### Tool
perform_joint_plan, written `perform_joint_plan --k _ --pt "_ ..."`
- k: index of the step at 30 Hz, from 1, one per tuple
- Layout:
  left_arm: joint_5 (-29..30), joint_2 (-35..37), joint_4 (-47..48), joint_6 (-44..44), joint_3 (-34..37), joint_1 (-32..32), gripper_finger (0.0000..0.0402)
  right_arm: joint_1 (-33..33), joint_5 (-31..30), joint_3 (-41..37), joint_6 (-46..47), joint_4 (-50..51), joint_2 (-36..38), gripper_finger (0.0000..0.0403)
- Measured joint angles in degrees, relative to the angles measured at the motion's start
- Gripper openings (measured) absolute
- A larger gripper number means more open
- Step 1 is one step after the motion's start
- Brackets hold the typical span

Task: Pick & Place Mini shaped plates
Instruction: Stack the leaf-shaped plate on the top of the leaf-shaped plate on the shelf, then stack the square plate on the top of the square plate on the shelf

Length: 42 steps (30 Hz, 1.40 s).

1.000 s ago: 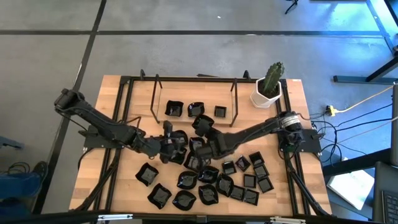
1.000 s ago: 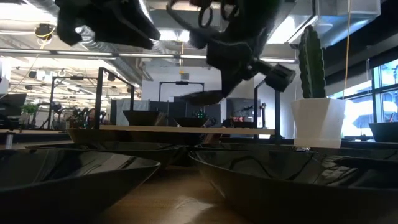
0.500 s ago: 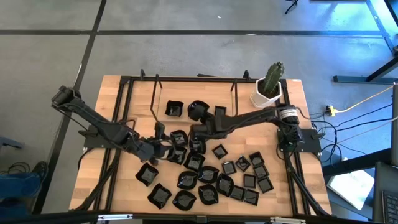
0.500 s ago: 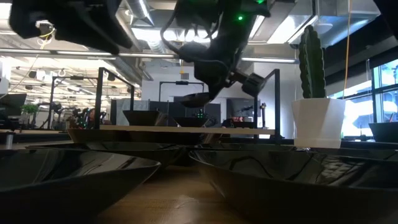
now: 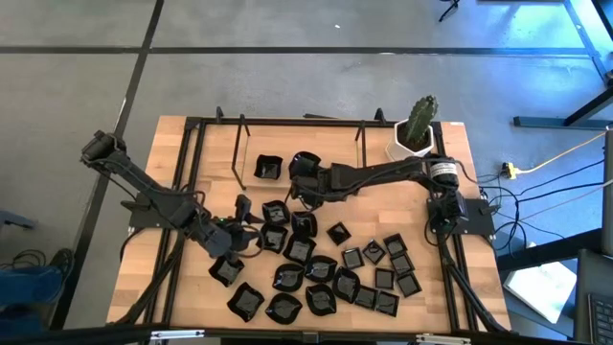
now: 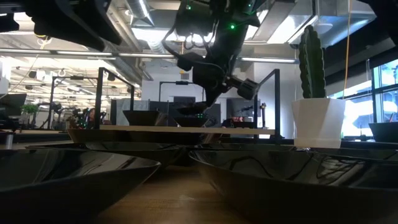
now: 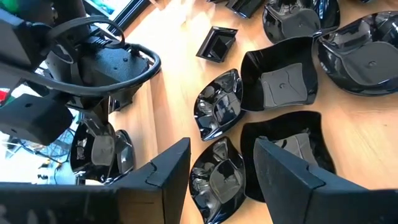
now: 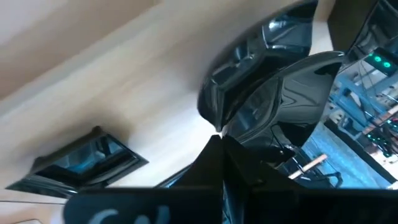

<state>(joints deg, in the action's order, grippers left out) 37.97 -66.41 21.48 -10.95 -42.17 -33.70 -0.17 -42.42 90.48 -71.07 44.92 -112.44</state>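
Black and glossy, one mini plate is pinched in the right pincer over the frame area, beside two placed plates. The left pincer hovers spread above the remaining plates scattered across the tabletop.

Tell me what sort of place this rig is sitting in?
Most likely a robotics lab or workshop in an open industrial space. The low view shows exposed ceiling ducts and more metal test frames behind the wooden table; the high view shows a bare concrete floor with loose cables.
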Motion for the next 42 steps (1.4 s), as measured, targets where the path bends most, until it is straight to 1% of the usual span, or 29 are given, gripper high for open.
perform_joint_plan --k 2,6,9,17,23,30,32,34,35,36,37,38,39,41,42 --pt "0.05 0.00 0.02 0.28 0.00 -0.11 0.0171 0.30 0.23 0.00 0.11 0.05 0.00 0.0000" --pt "0.05 0.00 -0.01 1.08 0.00 -0.08 0.0170 0.59 4.43 0.00 -0.56 0.26 0.00 0.0000" --pt "0.03 0.00 0.04 1.81 0.00 -0.08 0.0171 0.57 4.59 0.00 -1.16 0.49 0.00 0.0001" --pt "-0.01 -0.02 -0.08 2.57 0.00 -0.08 0.0169 -2.54 4.41 0.00 0.11 2.84 0.00 0.0045" --pt "-0.01 -0.02 -0.25 2.77 0.00 -0.08 0.0169 -3.47 0.79 0.00 0.35 2.93 0.00 0.0057" --pt "-0.36 -0.04 -0.25 3.35 0.00 -0.08 0.0169 -3.49 0.31 0.00 2.35 2.46 0.00 0.0058" --pt "-0.36 -0.04 -0.25 3.89 0.00 -0.08 0.0169 -3.45 -2.23 0.16 3.31 1.93 0.00 0.0058" --pt "-0.34 -0.04 -0.25 4.24 0.00 -0.08 0.0169 -3.18 -6.42 1.38 6.20 3.38 0.00 0.0057" --pt "-0.34 -0.04 -0.27 4.17 0.00 -0.08 0.0169 -2.86 -7.56 2.42 8.43 4.64 0.00 0.0056" --pt "-0.29 -0.04 -0.35 3.49 0.00 -0.08 0.0169 -2.31 -7.42 3.75 11.29 6.64 0.02 0.0054" --pt "-0.14 -0.07 -0.69 2.43 0.00 -0.08 0.0169 -1.73 -5.26 5.08 14.54 9.21 0.40 0.0052" --pt "-0.12 -0.07 -1.40 0.87 0.00 -0.08 0.0169 -1.04 -1.14 6.46 17.78 11.92 0.93 0.0049" --pt "-0.20 -0.07 -3.12 -1.72 0.00 -0.08 0.0169 -0.20 4.35 7.98 21.06 13.82 1.62 0.0046" --pt "-0.80 -0.09 -9.55 -9.72 0.04 -0.08 0.0169 1.43 15.28 10.86 25.80 15.59 3.91 0.0038" --pt "-1.56 -0.09 -14.01 -13.55 0.04 -0.03 0.0168 2.12 18.89 12.18 28.17 16.05 5.34 0.0034"
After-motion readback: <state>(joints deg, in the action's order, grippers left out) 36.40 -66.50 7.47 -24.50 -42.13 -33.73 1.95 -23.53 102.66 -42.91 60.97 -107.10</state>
